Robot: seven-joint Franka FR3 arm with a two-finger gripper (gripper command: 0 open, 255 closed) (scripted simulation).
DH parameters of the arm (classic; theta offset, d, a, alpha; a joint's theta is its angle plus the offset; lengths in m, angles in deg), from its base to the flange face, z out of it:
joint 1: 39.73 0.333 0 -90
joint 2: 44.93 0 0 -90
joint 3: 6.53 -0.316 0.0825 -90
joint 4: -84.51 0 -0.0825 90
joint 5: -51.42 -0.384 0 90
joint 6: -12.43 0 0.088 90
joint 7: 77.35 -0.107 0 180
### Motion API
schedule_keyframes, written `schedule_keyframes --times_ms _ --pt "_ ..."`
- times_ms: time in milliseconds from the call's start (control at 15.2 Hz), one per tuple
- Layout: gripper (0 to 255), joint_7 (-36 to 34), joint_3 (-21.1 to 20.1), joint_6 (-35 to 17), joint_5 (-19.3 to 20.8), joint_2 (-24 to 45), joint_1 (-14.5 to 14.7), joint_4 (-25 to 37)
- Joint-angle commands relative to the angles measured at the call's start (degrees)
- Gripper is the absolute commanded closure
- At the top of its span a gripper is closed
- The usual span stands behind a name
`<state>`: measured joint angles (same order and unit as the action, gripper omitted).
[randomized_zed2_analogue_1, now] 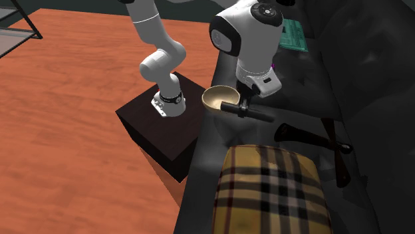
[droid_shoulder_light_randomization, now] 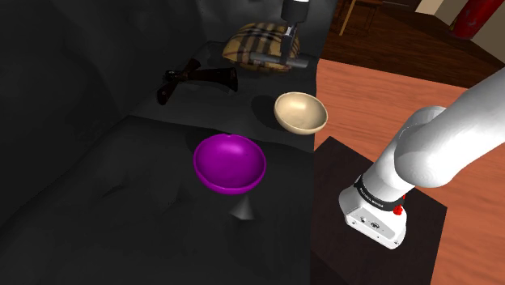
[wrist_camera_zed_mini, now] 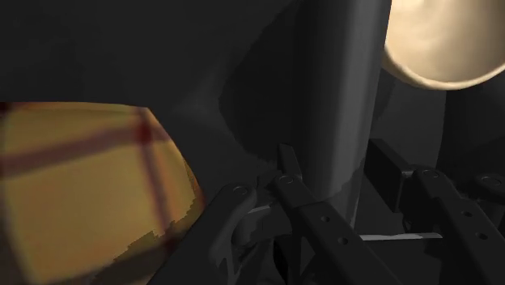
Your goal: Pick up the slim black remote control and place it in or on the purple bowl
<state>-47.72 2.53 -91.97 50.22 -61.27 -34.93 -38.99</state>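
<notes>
Gripper (wrist_camera_zed_mini: pixel 333 198) apparently around dark remote (wrist_camera_zed_mini: pixel 340 97)

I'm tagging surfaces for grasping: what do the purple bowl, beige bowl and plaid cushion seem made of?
Purple bowl: glossy, likely plastic or glazed ceramic; bright sheen along its rim. Beige bowl: smooth, duller, perhaps wood or unglazed ceramic. Plaid cushion: soft fabric, judging by its tartan print and rounded, puffy shape.

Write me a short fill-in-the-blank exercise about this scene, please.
1. The gripper is shut on the ____.
2. The purple bowl holds ____.
3. The gripper hangs close beside a checked ____.
Missing words: remote; nothing; cushion.
</notes>
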Motion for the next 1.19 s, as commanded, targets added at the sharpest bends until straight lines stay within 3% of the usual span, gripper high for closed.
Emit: schedule_keyframes --times_ms 0,594,1122 --pt "255 -1.3 -0.9 0.8 -0.2 -1.1 0.5 -0.3" --pt "255 -13.3 -9.4 -0.1 -3.4 -8.2 5.3 -7.6" --pt "255 -24.2 -17.6 -1.1 -7.6 -10.4 10.1 -9.7"
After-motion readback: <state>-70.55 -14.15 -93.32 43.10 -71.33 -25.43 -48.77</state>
